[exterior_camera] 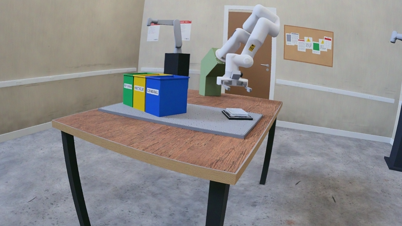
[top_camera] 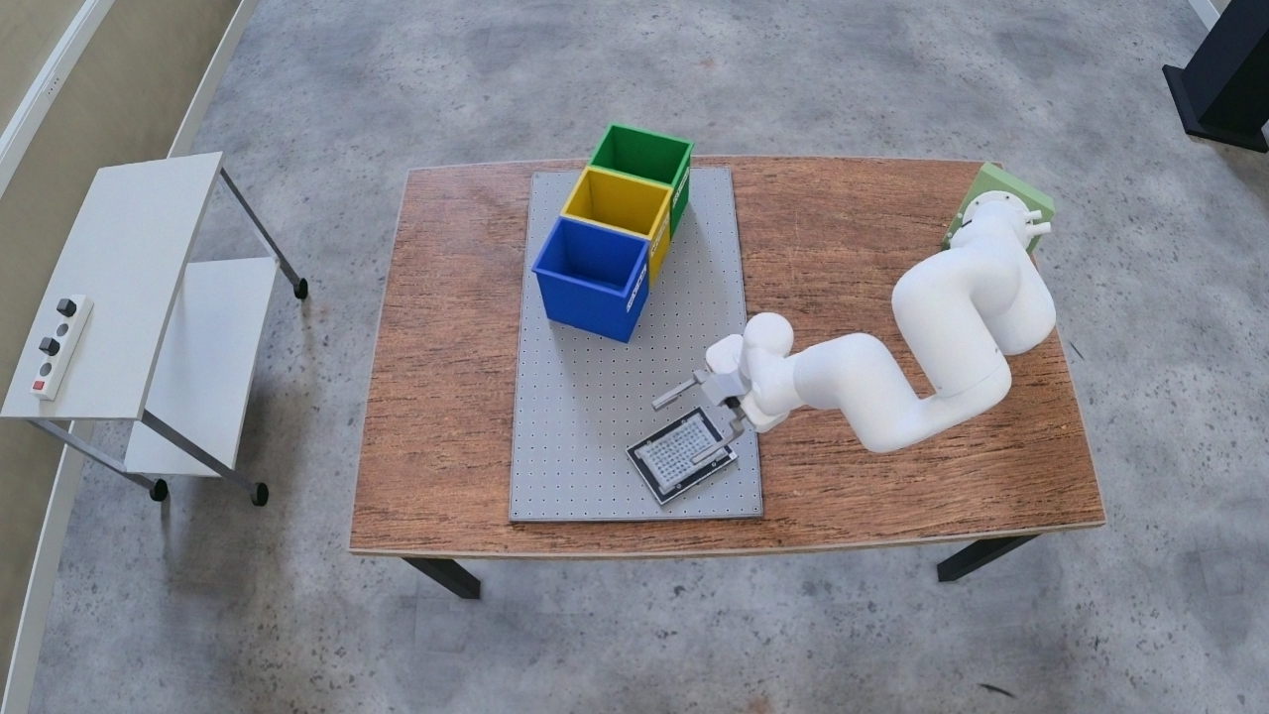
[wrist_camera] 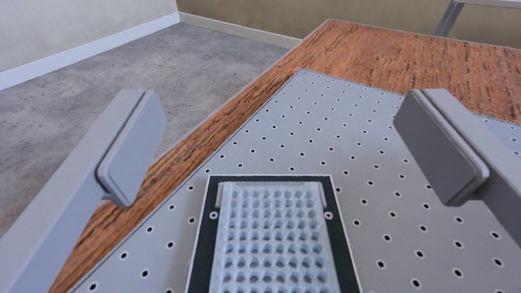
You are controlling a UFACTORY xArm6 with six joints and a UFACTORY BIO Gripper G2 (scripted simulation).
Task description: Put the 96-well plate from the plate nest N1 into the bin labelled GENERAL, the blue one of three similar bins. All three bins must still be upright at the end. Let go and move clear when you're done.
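Note:
The white 96-well plate [top_camera: 678, 450] [exterior_camera: 236, 112] [wrist_camera: 273, 242] lies in the black plate nest [top_camera: 644, 473] [exterior_camera: 238, 118] [wrist_camera: 205, 240]. My gripper [top_camera: 676, 432] [exterior_camera: 238, 89] [wrist_camera: 287, 147] is open with nothing between its fingers. It hangs well above the board, tilted; in the wrist view the plate shows low in the picture, between and below the fingers. The blue bin [top_camera: 583, 301] [exterior_camera: 173, 96], labelled GENERAL, stands upright. The yellow RECYCLE bin [top_camera: 626, 202] [exterior_camera: 139, 99] and the green RETURNS bin [top_camera: 651, 153] [exterior_camera: 127, 96] stand upright beside it in a row.
The perforated grey board [top_camera: 567, 425] [exterior_camera: 203, 113] [wrist_camera: 301, 140] carries the nest and bins. It lies on the wooden table [top_camera: 443, 355] [exterior_camera: 168, 140] [wrist_camera: 383, 45]. The arm's green base [exterior_camera: 209, 84] stands at the table's far end. A white trolley [top_camera: 124, 239] stands apart.

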